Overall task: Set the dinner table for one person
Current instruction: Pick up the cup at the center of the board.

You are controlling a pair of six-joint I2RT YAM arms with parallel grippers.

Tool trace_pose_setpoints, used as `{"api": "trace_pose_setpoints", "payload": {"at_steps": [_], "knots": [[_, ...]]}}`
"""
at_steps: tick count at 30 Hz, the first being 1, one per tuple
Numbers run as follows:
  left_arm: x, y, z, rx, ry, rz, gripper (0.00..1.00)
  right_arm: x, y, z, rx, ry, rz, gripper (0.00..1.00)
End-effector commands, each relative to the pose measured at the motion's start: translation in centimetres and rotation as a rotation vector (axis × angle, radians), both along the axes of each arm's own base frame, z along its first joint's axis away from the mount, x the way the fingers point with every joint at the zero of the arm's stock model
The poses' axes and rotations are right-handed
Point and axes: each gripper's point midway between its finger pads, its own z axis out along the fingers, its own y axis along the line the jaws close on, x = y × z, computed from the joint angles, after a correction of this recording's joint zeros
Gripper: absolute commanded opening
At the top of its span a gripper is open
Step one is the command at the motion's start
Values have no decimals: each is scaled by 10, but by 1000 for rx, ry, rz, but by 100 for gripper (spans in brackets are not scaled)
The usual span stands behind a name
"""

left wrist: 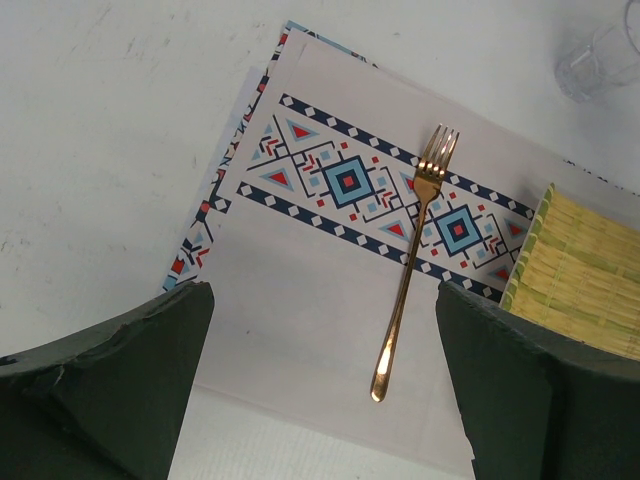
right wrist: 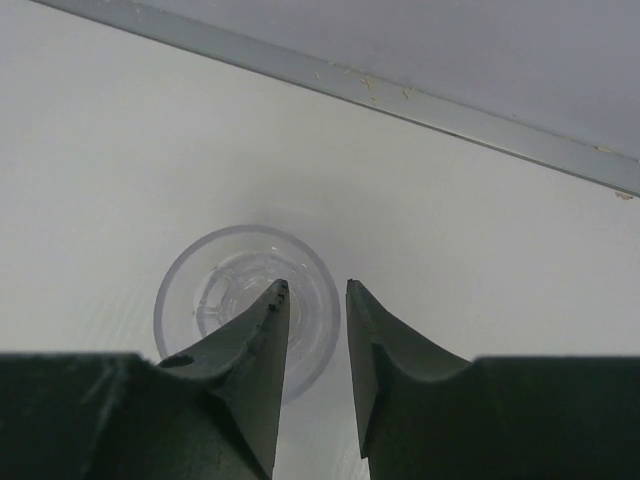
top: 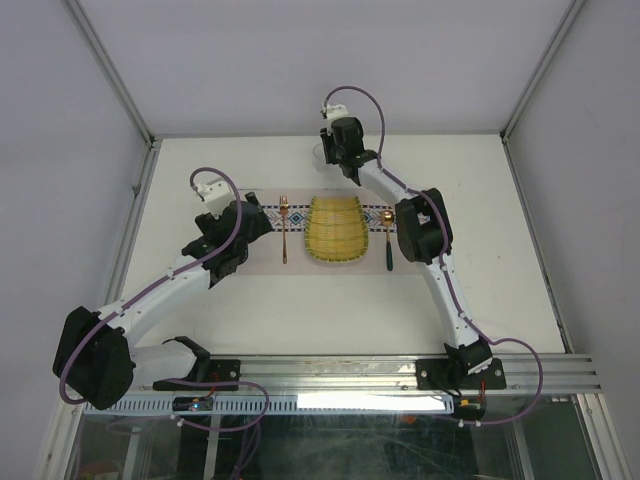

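Right gripper (right wrist: 315,290) fills the near edge of its wrist view: jaws narrow, a slim gap between them. They straddle the right wall of the glass (right wrist: 220,280), with one finger (right wrist: 265,340) over its mouth and the other just outside the rim. Can't tell if the pads actually clamp the wall

Glass is clear, upright, on bare table at the far side, near the back rail (right wrist: 400,100). Only that fingertip shows over its mouth

Left gripper (left wrist: 322,290) is at full spread and holds nothing. It hovers above the placemat (left wrist: 300,300), with the fork (left wrist: 405,270) lying between its two fingers in that view, not touched

Table (top: 500,300): big flat matte white rectangle with a metal rail along the edge. It spans the whole cell floor between the grey walls, arm bases at its near edge. Faint scuffs show in the left wrist view

Placemat lies across the table's middle, pale with a blue-red patterned band along its length. On it, left to right from above:
- gold fork, tines pointing away from the bases
- bamboo basket (top: 338,230), yellow-green, in the centre
- a second utensil (top: 387,235), gold top and dark handle, just right of the basket

Glass sits well apart from the placemat, beyond its far edge
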Motion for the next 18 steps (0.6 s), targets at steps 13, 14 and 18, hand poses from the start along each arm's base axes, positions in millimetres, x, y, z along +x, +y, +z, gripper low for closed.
{"api": "trace_pose_setpoints", "payload": {"at_steps": [13,14,18], "knots": [[4,4,15,-37,-59,36,99,7,-4,39,40,-76,-13,17],[4,4,15,-37,-57,32,99,7,-4,40,40,-79,-14,16],[5,3,12,-40,-51,32,99,6,-4,43,40,-83,-13,15]]}}
